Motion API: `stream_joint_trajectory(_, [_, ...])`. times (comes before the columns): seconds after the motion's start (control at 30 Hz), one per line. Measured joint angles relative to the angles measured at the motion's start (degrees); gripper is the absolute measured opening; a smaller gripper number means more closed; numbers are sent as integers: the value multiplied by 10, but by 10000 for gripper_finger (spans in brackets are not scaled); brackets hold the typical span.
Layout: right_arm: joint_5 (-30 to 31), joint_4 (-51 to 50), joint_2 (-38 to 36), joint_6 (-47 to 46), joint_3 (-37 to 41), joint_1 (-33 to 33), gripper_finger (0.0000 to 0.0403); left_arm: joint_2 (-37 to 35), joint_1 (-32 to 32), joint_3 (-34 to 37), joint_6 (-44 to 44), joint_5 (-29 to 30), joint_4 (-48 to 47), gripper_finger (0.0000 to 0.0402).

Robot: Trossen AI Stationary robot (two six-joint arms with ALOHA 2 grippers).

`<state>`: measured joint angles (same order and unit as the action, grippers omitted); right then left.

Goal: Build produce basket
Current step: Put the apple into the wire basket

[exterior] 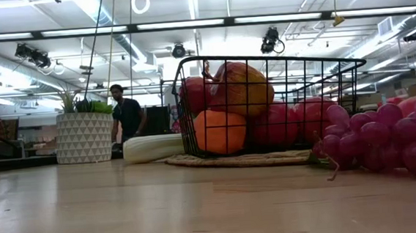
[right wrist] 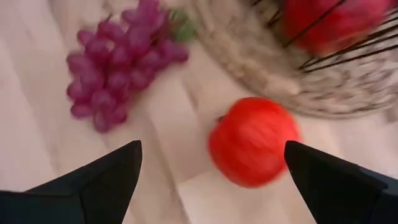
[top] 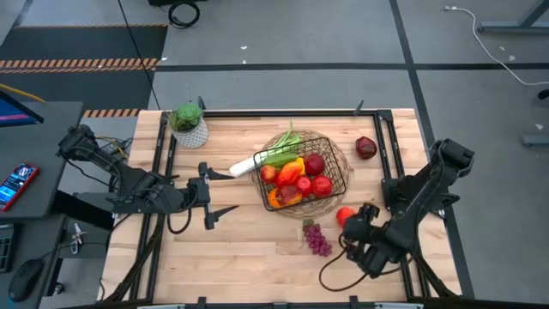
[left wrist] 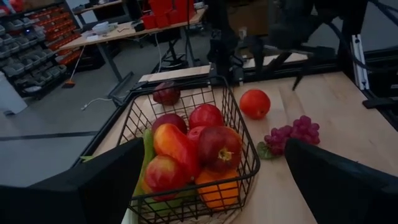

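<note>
Grapes [top: 318,239] lie on the table just in front of the black wire basket [top: 336,161], a red apple [top: 345,216] beside them under the wide-open right gripper [top: 358,225]. The basket (on a round woven mat [top: 344,190]) holds apples, an orange and a leek [top: 255,163] poking out toward the open, empty left gripper [top: 225,192]; beyond it lies a dark red apple [top: 366,148].

I work in an open robotics lab: ceiling light strips [exterior: 187,22] along the frame's top, cluttered workbenches [left wrist: 118,31] at upper left, grey floor with hazard-striped tape [top: 81,63] upper left.
</note>
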<state>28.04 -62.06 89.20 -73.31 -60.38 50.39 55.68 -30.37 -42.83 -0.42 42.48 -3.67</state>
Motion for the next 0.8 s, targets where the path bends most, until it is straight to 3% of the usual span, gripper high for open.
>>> stream_joint_trajectory(0.17, [21,-84,-10,-90,9,-13,400,0,0,0,-3,0,-2,396])
stream_joint_trajectory(0.3, [24,-33,-35,-75,41,-28,400,-6,-7,0,-20,2,-29,396])
stream_joint_trajectory(0.53, [17,9,-49,-40,68,-49,400,-56,-66,27,-13,104,-56,396])
stream_joint_trajectory(0.67, [17,10,-49,-33,68,-56,400,-71,-85,89,-11,104,12,396])
stream_joint_trajectory(0.8, [20,14,-49,-31,68,-59,400,-84,-96,175,10,104,153,396])
